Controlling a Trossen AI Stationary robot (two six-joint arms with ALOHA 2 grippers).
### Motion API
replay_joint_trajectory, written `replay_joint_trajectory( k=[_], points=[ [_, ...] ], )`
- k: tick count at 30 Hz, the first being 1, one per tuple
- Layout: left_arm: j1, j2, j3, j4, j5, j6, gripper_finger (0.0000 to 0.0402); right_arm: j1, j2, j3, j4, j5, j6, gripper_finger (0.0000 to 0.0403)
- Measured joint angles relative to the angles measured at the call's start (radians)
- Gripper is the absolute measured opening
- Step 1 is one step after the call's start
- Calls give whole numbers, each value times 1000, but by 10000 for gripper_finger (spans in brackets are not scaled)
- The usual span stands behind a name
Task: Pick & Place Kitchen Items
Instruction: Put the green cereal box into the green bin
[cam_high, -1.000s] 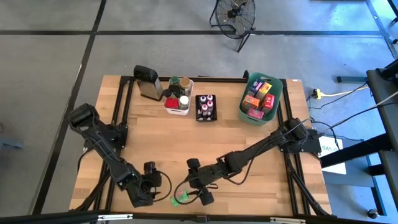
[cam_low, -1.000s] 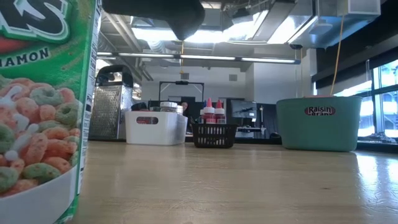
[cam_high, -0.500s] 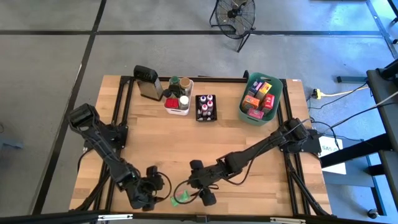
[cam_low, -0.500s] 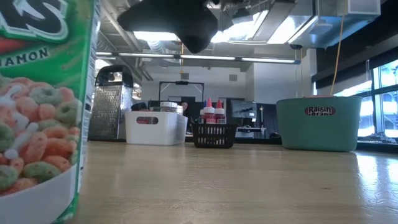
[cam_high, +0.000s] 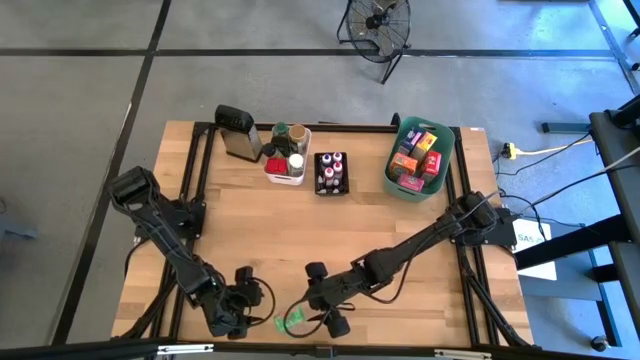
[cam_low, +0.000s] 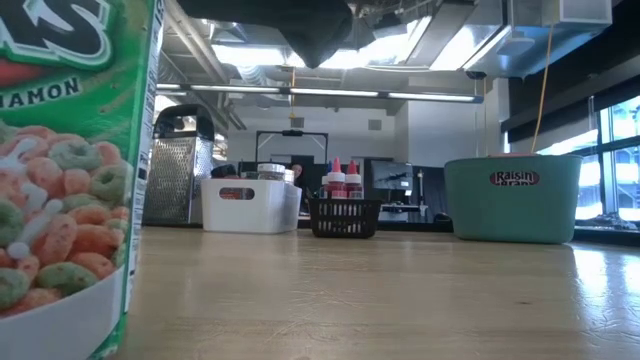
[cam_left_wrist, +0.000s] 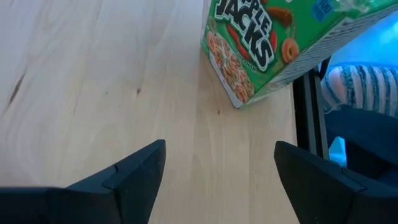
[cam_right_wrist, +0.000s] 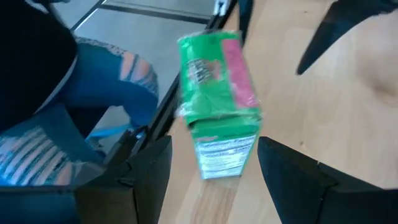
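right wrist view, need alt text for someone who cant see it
A small green cereal box stands at the wooden table's near edge, just ahead of the right gripper, whose open fingers frame it. A person's ripped jeans show beyond the edge.

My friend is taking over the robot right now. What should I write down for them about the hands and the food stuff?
Left gripper: open, empty, low over the wooden table's front edge, near the box.
Right gripper: open, empty, facing the small green Apple Jacks cereal box.
Cereal box: standing at the table's front edge between the two grippers, not held.
Done: colourful packets sit in the teal bin, jars in the white bin, small capped bottles in the black basket.
Left: grasp the cereal box and put it away, probably in the teal bin with the other packets.
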Motion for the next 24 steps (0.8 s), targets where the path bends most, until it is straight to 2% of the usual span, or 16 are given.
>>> replay_joint_trajectory(
  k=[6,9,15,21,24],
  points=[
    [0,0,0,0,-3,8,295,-2,0,0,35,20,6,241],
    [0,0,0,0,-3,8,295,-1,-1,1,36,19,64,244],
    [0,0,0,0,-4,8,295,-1,-1,1,30,14,75,285],
    [0,0,0,2,-3,7,294,4,-1,1,77,-156,63,310],
    [0,0,0,3,-3,6,296,-1,-1,1,77,-167,68,311]
  ],
)
